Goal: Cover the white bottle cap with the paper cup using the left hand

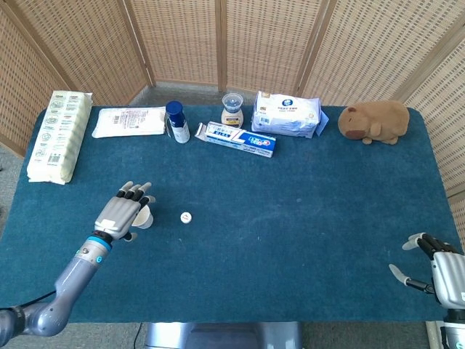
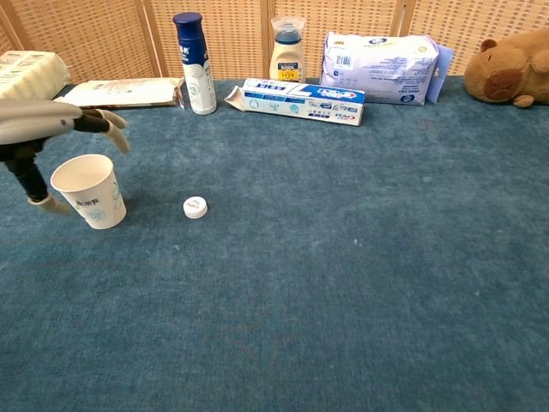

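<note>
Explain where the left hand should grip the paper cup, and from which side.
Grip the paper cup around its side wall, coming from its left, where the left hand hovers. It stands upright, mouth up, so a side grip probably allows inverting it over the white bottle cap.

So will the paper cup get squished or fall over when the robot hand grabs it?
Probably easy to squash: the paper cup looks thin-walled and empty, so it is likely very light. It stands upright on its narrower base, so a sideways nudge from the left hand might tip it. The soft blue cloth may keep it from sliding.
</note>
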